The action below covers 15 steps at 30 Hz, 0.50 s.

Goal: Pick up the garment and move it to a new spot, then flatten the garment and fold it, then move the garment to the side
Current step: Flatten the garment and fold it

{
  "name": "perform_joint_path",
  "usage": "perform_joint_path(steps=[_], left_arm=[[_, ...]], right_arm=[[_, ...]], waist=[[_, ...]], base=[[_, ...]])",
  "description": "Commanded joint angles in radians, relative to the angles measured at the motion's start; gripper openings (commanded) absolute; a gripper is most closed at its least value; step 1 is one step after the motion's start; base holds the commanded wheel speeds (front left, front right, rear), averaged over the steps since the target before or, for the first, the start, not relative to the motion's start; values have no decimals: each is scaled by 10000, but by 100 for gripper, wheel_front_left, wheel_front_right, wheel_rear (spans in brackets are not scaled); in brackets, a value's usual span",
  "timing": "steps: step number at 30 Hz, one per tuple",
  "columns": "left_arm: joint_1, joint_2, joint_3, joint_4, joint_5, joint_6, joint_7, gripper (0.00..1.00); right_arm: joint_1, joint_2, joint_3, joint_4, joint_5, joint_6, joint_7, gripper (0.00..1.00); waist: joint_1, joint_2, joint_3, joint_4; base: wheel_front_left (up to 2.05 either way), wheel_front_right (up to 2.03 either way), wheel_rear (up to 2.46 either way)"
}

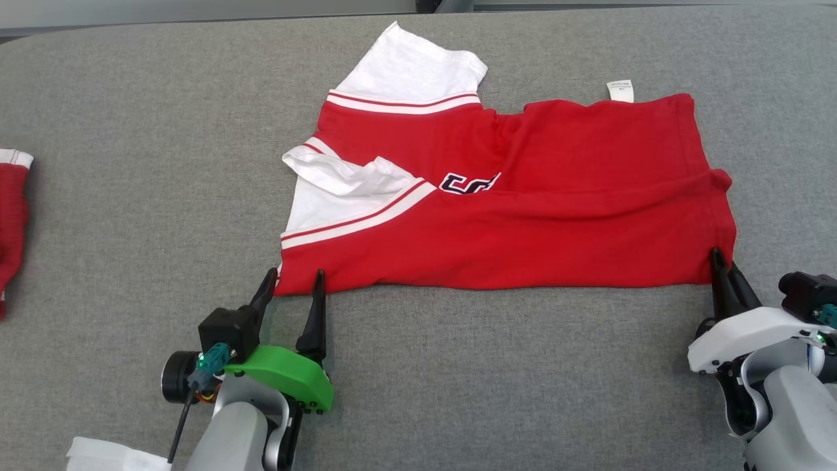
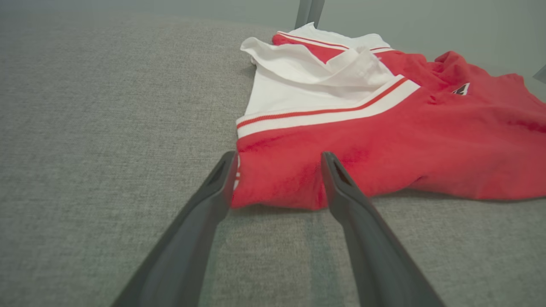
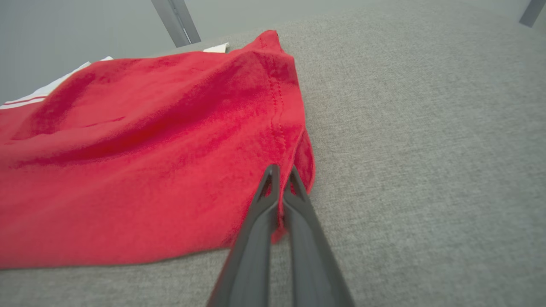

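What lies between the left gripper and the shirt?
Nothing: the left gripper stands open with the shirt's near corner between its fingers, flat on the grey cover. The left wrist view shows it plainly.

On my feed, the left fingers (image 1: 314,320) are long, dark and tapered. Behind them I see a bright green housing (image 1: 288,379), a black camera block (image 1: 229,330) and a teal connector (image 1: 212,363) with a thin black cable (image 1: 180,425). The right fingers (image 1: 720,291) have triangular cut-outs near the tips and join a white housing (image 1: 752,337). The left forearm (image 1: 229,438) and right forearm (image 1: 794,418) are pale grey.
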Motion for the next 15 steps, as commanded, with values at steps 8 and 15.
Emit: perform_joint_path(steps=[8,15], left_arm=[[23,41,6,353,-386,34,-5,82],[-77,41,-32,524,-777,-206,-5,0]], right_arm=[[95,36,29,73,6,-15,-3,0],[54,15,61,60,37,-15,-3,0]], waist=[[0,77,-32,-14],[0,77,-11,-35]], base=[[0,0,0],[0,0,0]])
